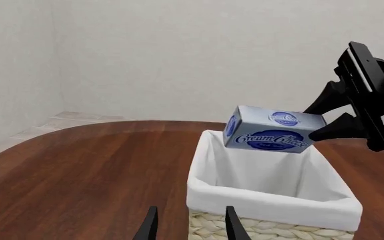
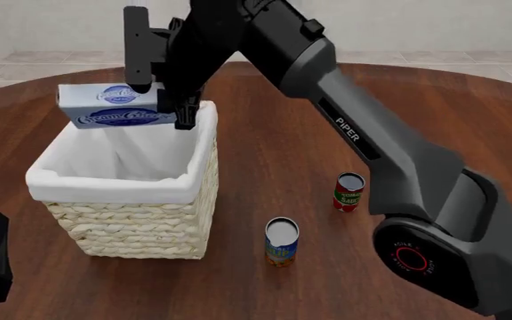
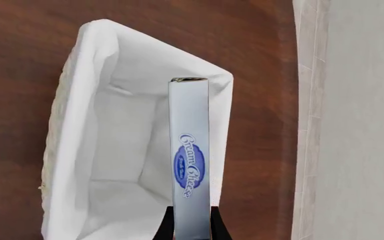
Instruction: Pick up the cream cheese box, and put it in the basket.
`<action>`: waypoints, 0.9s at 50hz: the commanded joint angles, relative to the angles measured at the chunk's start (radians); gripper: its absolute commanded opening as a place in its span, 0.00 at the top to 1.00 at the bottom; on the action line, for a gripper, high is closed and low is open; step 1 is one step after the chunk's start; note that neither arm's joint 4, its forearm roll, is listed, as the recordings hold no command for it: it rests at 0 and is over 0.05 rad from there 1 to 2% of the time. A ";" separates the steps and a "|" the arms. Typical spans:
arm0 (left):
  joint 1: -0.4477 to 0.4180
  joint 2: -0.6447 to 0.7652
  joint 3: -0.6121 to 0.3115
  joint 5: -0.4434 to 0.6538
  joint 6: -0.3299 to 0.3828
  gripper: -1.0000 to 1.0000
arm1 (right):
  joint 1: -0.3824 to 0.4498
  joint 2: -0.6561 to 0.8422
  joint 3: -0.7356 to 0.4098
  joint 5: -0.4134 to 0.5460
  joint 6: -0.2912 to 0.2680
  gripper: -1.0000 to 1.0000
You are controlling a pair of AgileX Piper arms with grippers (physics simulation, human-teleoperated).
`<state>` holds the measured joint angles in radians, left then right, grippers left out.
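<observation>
Holding one cream cheese box (image 2: 112, 105) clamped above the one basket (image 2: 131, 223), your right gripper (image 2: 167, 100) grips; left gripper (image 1: 190, 225) spread; two cans (image 2: 282, 242) beside basket.

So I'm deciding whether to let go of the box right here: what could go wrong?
The cream cheese box, held by the right gripper, hangs over the opening of the basket. Released now, it may clip the liner edge and tip outside. Its free end juts well past the fingers, so it may tumble on release.
</observation>
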<state>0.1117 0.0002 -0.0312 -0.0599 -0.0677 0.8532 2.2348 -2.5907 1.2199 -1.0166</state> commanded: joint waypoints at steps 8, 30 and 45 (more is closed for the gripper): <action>0.003 0.000 0.000 0.000 -0.004 0.00 | 0.013 0.027 -0.015 -0.003 0.022 1.00; 0.004 0.000 0.000 0.000 -0.003 0.00 | 0.003 0.035 0.046 -0.039 0.041 1.00; 0.005 0.000 0.000 -0.001 -0.004 0.00 | 0.012 0.041 0.070 -0.060 0.054 1.00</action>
<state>0.1156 0.0002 -0.0310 -0.0601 -0.0710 0.8630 2.2753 -2.5224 1.1735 -0.9834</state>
